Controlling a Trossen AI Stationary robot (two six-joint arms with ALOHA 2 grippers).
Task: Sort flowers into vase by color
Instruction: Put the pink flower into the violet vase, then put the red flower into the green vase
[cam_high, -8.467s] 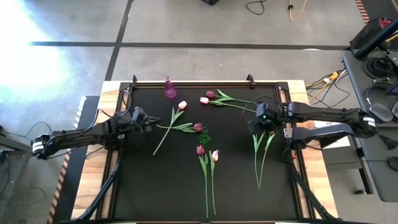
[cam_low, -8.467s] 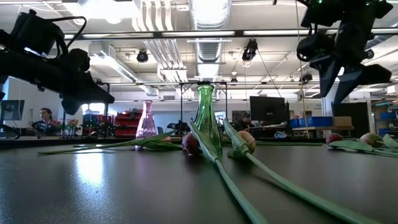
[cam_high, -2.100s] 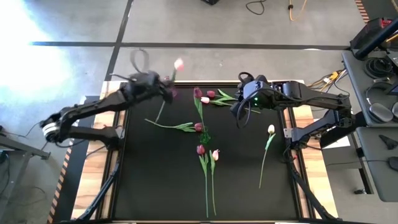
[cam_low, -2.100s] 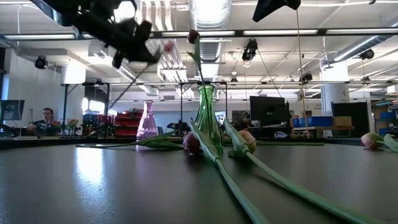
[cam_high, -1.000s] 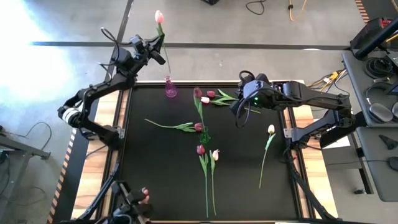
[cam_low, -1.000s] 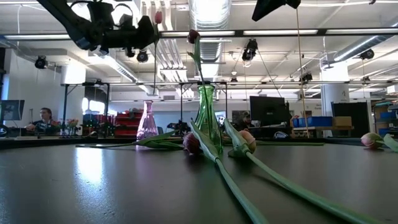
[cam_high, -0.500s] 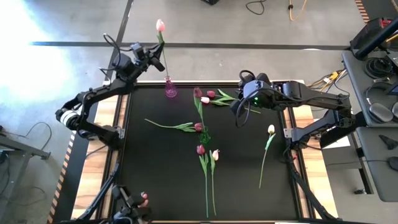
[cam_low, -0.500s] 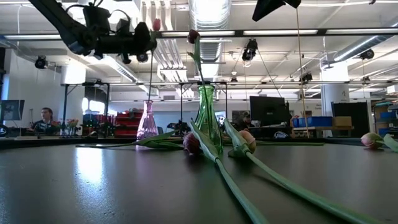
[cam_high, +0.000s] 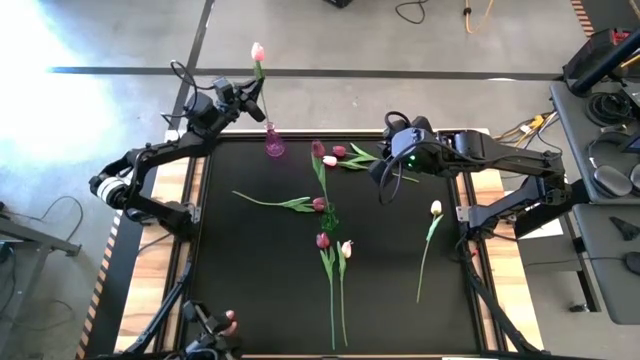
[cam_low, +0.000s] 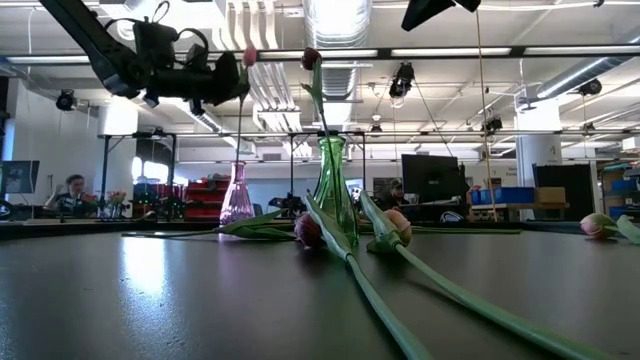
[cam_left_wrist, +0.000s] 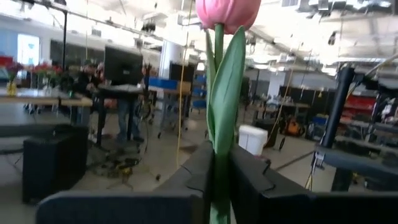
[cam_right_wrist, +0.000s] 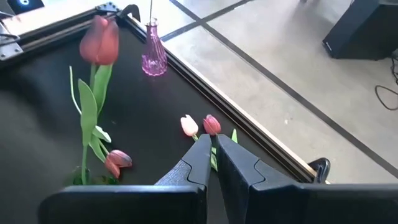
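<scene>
A pale pink tulip (cam_high: 258, 50) stands upright over the pink vase (cam_high: 273, 144) at the table's far left, with my left gripper (cam_high: 250, 98) shut on its upper stem. Its lower stem reaches the vase's mouth (cam_low: 237, 166). A dark red tulip (cam_high: 318, 150) stands in the green vase (cam_high: 328, 217) at mid-table. My right gripper (cam_high: 383, 190) hangs shut and empty above the table's far right part. More tulips lie flat on the black mat. My left gripper pinches the tulip's stem and leaf (cam_left_wrist: 219, 143) between its two fingers, a short way below the head (cam_left_wrist: 227, 11). The fingers (cam_low: 228, 80) come nearly level from the table's left and lie across the stem. The tulip is upright, its long stem hanging below the fingers.
Two tulips (cam_high: 334, 246) lie side by side near the mat's middle. One pale tulip (cam_high: 436, 208) lies at the right, one (cam_high: 318, 205) beside the green vase, and two (cam_high: 334, 156) at the far edge. A person's hand (cam_high: 226, 320) shows at the near left edge.
My left gripper has gone up toward the pink vase with the pale pink tulip. The tulip has come upright, and its head now stands higher over the vase.
</scene>
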